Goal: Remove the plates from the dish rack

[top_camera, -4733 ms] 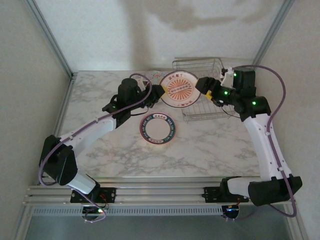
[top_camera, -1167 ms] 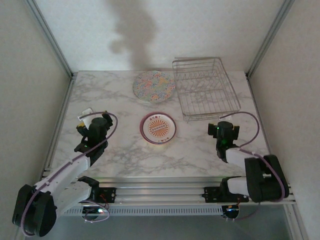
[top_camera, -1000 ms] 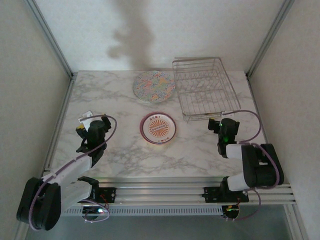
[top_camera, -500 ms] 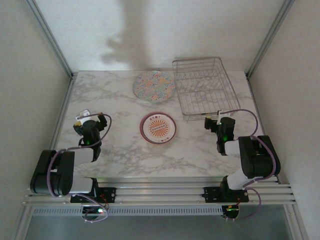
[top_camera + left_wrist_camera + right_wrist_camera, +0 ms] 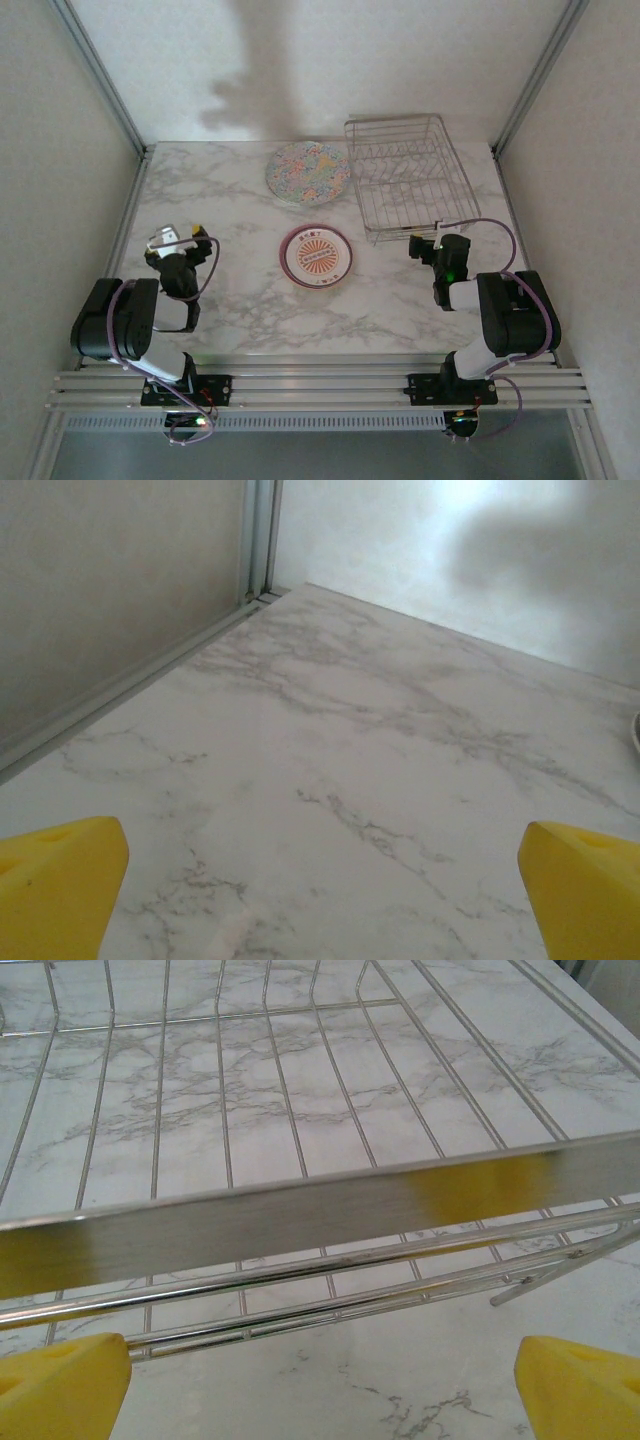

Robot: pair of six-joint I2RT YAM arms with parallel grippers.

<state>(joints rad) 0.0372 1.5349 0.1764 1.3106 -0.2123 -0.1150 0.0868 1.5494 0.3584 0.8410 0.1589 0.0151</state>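
The silver wire dish rack (image 5: 410,175) stands at the back right of the marble table with no plates in it; its near rail (image 5: 300,1215) runs across the right wrist view. A speckled floral plate (image 5: 308,172) lies flat left of the rack. A smaller white plate with orange centre and dark rim (image 5: 316,256) lies mid-table on another plate. My left gripper (image 5: 180,238) rests folded back at the near left, open, yellow fingertips (image 5: 60,880) wide apart over bare marble. My right gripper (image 5: 433,244) sits just in front of the rack, open, holding nothing.
Aluminium frame posts and grey walls close in the table on the left, back and right. The left wall's foot rail (image 5: 130,680) runs near the left gripper. Bare marble (image 5: 240,200) lies between the two arms in front of the plates.
Both arms have drawn back from the rack to folded poses near their bases. The orange-centre plate now lies mid-table and the floral plate lies left of the rack.
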